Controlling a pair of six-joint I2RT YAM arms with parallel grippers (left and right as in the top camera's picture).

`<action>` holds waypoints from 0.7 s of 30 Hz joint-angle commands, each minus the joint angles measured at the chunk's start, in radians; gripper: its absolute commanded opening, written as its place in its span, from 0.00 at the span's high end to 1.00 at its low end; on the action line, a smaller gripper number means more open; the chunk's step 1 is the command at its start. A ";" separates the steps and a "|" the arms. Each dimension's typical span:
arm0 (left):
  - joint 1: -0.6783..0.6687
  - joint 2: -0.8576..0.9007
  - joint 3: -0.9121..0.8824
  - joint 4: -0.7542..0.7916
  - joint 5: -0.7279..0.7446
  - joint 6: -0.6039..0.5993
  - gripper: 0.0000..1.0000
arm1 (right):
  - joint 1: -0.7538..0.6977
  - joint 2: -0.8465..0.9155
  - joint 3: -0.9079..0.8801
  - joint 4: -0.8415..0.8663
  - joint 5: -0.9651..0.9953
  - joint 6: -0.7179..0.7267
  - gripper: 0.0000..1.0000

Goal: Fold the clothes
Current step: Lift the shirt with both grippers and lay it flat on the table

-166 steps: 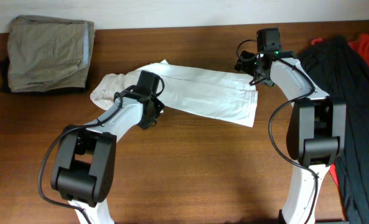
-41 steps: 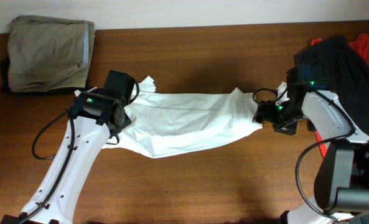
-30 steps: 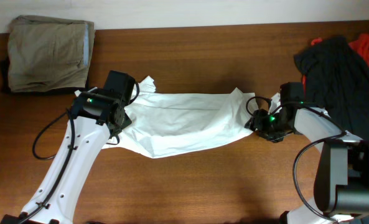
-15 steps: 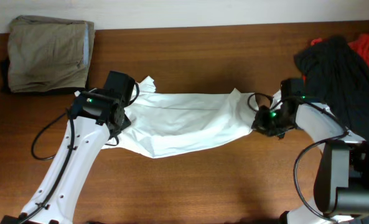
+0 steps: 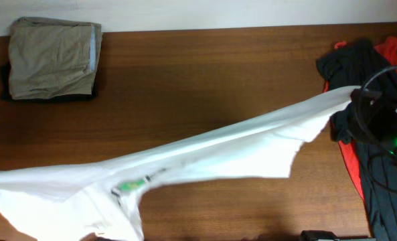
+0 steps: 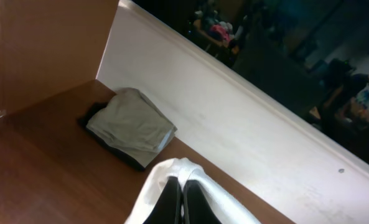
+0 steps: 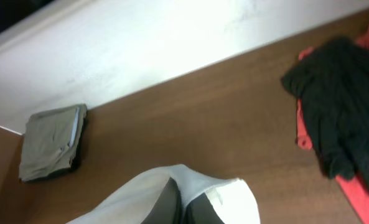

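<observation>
**White shirt held aloft between both arms: grip margin and snag risk noted**

The white shirt (image 5: pixel 238 144) is off the worktop (image 5: pixel 205 73). It is stretched as one long band from the robot's near left to its far right, close under the overhead camera. The left end effector (image 6: pixel 183 200) is pinched narrow on a bunched edge of the cloth. The right end effector (image 7: pixel 183 208) likewise has its fingers drawn together on a fold of the shirt.

Risks, as I judge them:
- **Slip:** The cloth is thin and taut, and each end is held by only a small pinch. If either pinch slips, that end would drop and the spread would be lost.
- **Snag:** The right end hangs just beside the black garment (image 5: pixel 362 67) and the orange-red garment (image 5: pixel 391 45). Lowering the shirt there could land it on that heap or drag the heap along.
- **Creasing:** The lower edge sags unevenly, so the shirt may come down creased.

View comparison:
- **Overhead:** It gives the full span and the sag. The cloth hides the left arm, apart from a green glow through the fabric, and only the right grip can be seen.
- **Wrist views:** Only these show both grips.
- **Left wrist:** It takes in the folded khaki garment (image 5: pixel 51 57) at the far left corner, well apart from the shirt, but not the heap.
- **Right wrist:** It shows both.
</observation>
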 commanded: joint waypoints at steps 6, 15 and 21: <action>0.002 0.554 -0.173 0.280 -0.041 0.067 0.99 | 0.007 0.387 0.018 0.206 -0.008 -0.016 0.96; 0.076 0.969 0.866 0.126 0.125 0.417 0.99 | -0.114 0.425 0.510 0.097 -0.038 -0.051 0.96; 0.074 1.186 0.500 -0.187 0.314 0.233 0.99 | 0.019 0.497 -0.003 0.069 -0.038 -0.053 0.96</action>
